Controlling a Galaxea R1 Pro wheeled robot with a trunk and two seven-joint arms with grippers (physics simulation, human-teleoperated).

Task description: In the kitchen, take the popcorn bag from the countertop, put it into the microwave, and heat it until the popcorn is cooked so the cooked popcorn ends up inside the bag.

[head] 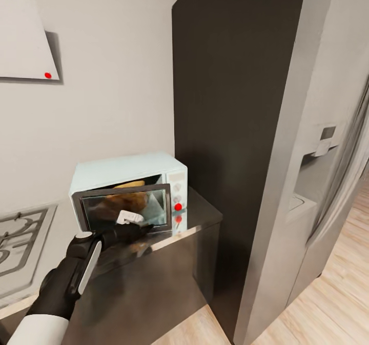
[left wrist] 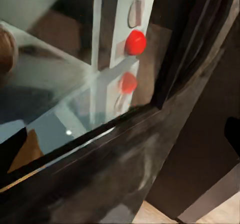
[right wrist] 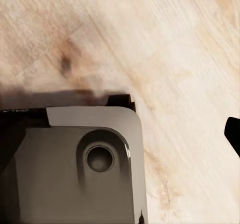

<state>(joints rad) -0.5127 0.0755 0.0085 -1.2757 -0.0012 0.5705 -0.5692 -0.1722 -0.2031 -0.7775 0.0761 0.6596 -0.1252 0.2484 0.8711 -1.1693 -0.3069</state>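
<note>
The pale mint-blue microwave (head: pixel 128 168) stands on the glossy grey countertop (head: pixel 205 212), its steel-framed glass door (head: pixel 123 207) swung partly ajar. The tan popcorn bag (head: pixel 130 184) sits inside, showing over the door's top edge and through the glass. My left gripper (head: pixel 134 228) hovers low in front of the door, just above the counter, open and holding nothing. Up close in the left wrist view are the door glass (left wrist: pixel 55 99), a red knob (left wrist: pixel 135 42) and the counter's edge (left wrist: pixel 100 169). A dark fingertip (right wrist: pixel 233 134) of my right gripper, open, hangs over the wooden floor (right wrist: pixel 175 44).
A steel gas hob (head: pixel 20 242) lies left of the microwave, with a white hood (head: pixel 25 42) above. A tall dark panel (head: pixel 230 104) and a grey fridge (head: pixel 307 191) close off the right side. Wooden floor (head: pixel 333 304) runs at lower right. A grey part of the robot base (right wrist: pixel 75 169) sits below my right gripper.
</note>
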